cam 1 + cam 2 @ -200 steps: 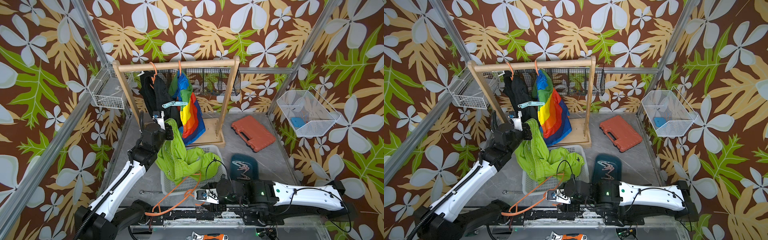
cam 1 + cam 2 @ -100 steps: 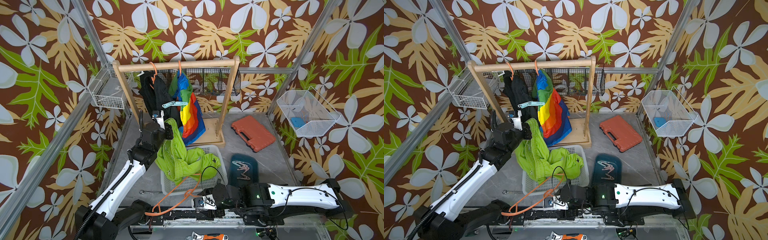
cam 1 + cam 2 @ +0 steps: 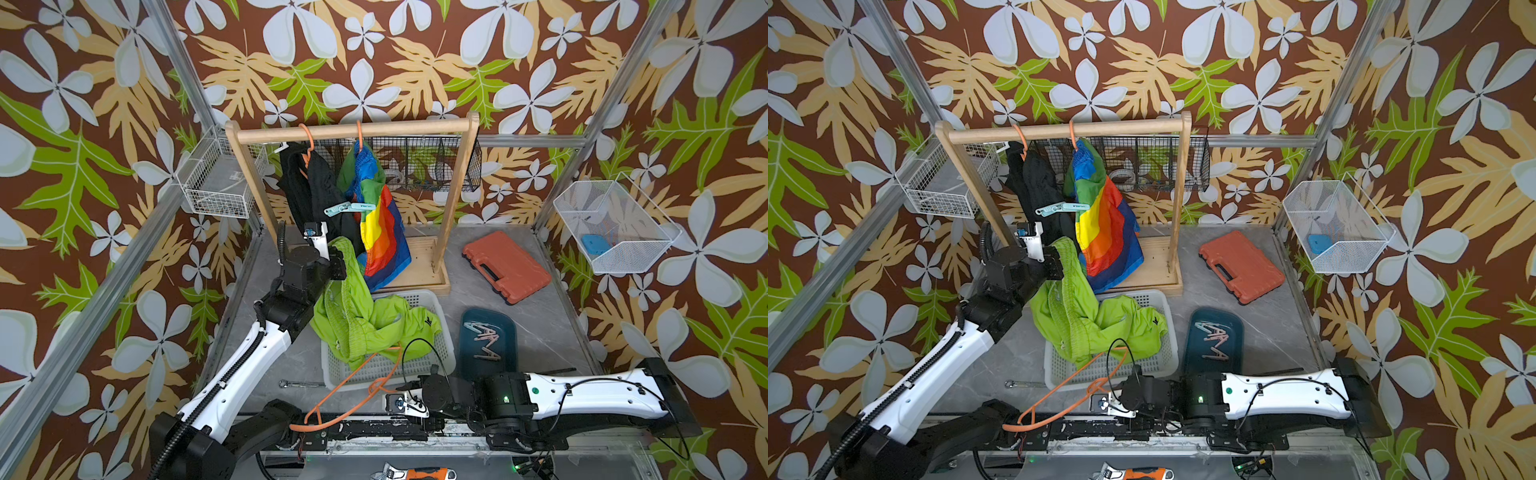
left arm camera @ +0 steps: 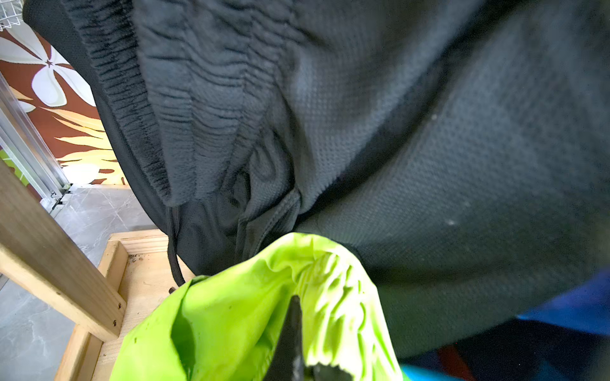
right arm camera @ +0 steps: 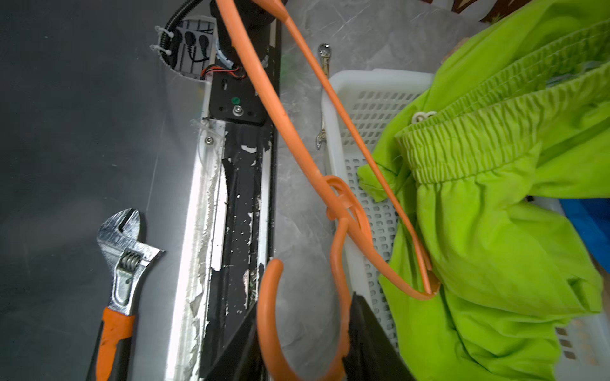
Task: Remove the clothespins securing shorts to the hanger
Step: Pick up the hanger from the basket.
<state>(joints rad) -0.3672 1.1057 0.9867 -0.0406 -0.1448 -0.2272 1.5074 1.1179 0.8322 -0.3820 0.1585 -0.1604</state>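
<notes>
My left claw was clamped on the lime green shorts. The right claw straddled the orange hanger, grip unclear. The teal clothespins on the colour-blocked shorts looked light and springy, so I would pinch their tails.

1. left gripper: only a dark finger sliver shows at the left wrist view's edge, wrapped in lime green shorts; the rest is cut off.
2. right gripper: fingers cropped at the picture's edge; whether they grip the orange hanger hook is unclear.
3. clothespins on dark tray: too small to count in both top views.
</notes>
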